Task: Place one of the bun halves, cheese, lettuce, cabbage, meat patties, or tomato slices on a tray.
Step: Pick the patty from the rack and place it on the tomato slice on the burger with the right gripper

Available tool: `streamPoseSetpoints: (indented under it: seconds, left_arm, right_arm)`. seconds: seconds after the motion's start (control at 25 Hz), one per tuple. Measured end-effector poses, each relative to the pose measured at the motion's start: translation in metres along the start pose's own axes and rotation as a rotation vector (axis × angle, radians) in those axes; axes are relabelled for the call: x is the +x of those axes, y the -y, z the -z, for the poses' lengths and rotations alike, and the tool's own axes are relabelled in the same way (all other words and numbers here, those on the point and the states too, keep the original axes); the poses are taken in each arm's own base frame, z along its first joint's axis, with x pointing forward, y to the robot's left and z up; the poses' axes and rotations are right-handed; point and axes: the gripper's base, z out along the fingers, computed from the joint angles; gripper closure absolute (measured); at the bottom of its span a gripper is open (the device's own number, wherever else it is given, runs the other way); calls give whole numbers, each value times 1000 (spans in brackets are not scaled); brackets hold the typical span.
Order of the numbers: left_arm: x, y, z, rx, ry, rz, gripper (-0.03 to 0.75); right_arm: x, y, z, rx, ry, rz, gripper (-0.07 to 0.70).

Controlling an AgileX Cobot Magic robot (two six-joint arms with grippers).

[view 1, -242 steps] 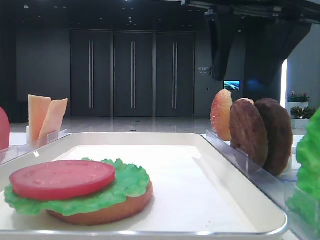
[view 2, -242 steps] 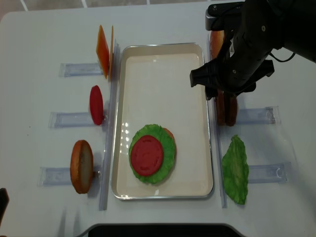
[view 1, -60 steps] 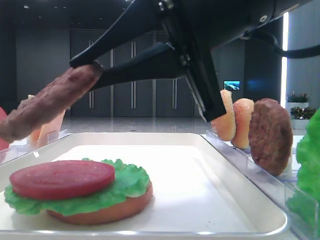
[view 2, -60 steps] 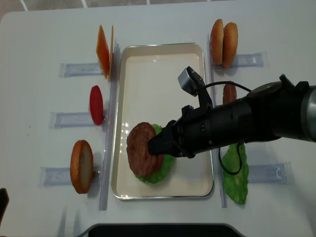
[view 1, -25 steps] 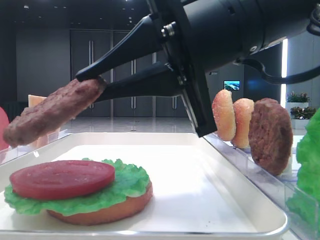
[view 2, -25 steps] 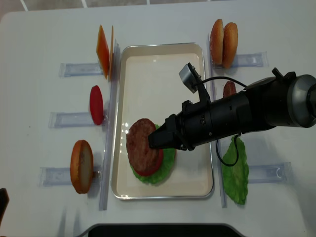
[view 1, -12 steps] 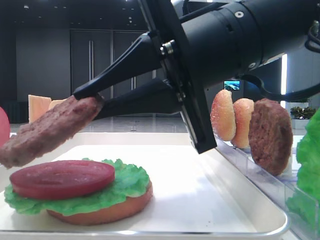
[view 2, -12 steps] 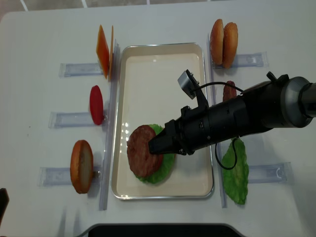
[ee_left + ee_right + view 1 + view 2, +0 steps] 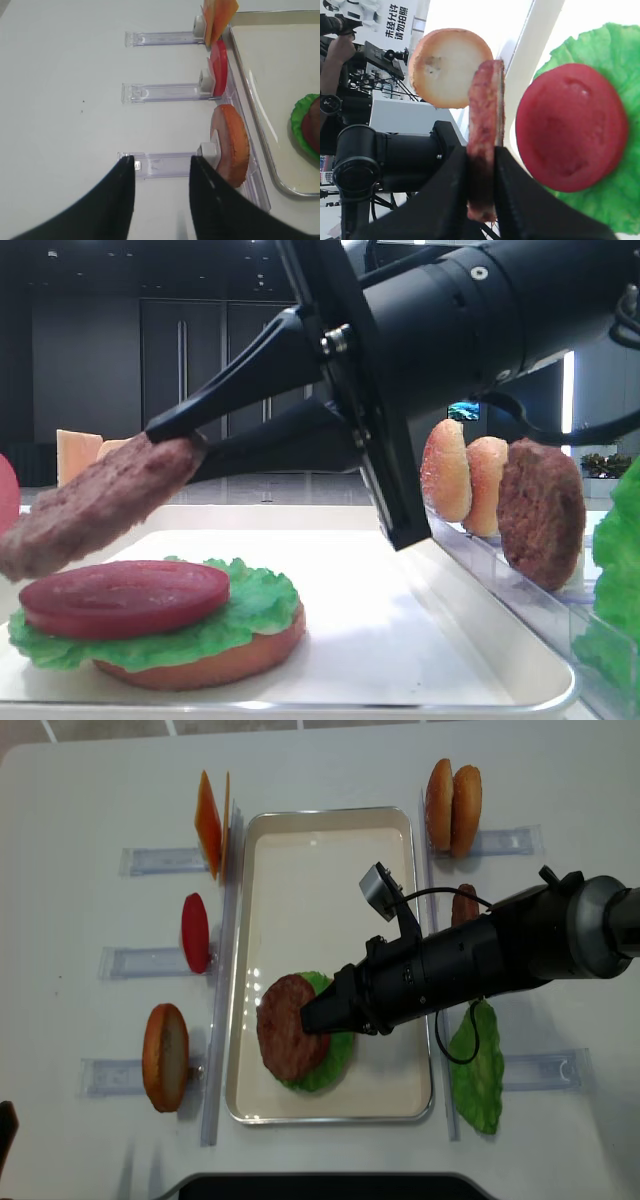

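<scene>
Brown and grainy, the meat patty [image 9: 95, 505] hangs clamped in the right gripper [image 9: 312, 1016] just above the tomato slice [image 9: 125, 598], lettuce [image 9: 245, 610] and bun half [image 9: 215, 662] near the white tray's [image 9: 330, 830] front edge, release pending.

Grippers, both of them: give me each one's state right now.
Left gripper: open, holding nothing.
Right gripper: shut on the meat patty, above the tomato slice.
</scene>
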Motion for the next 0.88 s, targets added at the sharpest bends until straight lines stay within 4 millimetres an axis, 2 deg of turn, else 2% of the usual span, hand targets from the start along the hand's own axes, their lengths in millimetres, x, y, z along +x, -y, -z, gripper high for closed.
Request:
streamPoseSetpoints:
  seconds: [0.88]
  left_arm:
    - [0, 0, 0, 0, 0, -15, 433]
  right_arm:
    - [-6, 10, 3, 2, 15, 0, 520]
